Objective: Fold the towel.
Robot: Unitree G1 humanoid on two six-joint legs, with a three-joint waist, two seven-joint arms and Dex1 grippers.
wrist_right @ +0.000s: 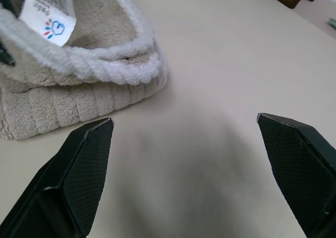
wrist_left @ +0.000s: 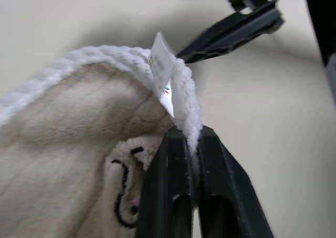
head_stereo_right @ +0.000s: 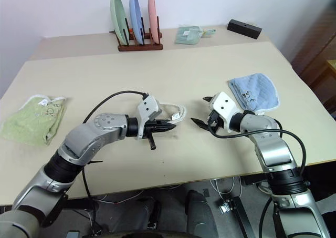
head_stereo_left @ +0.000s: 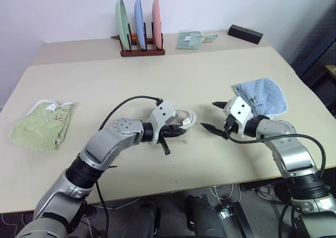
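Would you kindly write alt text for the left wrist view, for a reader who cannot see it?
The left gripper, with two black fingers, pinches the white corded edge of the beige terry cloth towel just below its small white tag. A stitched motif shows on the cloth, which lies on the pale tabletop, and a black finger of the right gripper points toward the tag.

towel: beige terry, white corded edging, white tag with small red and blue print, black-stitched face motif
left cloth: light green, pale trim
right cloth: light blue, dark motif
plates: green, blue, pink
counter: pale beige
far box: black
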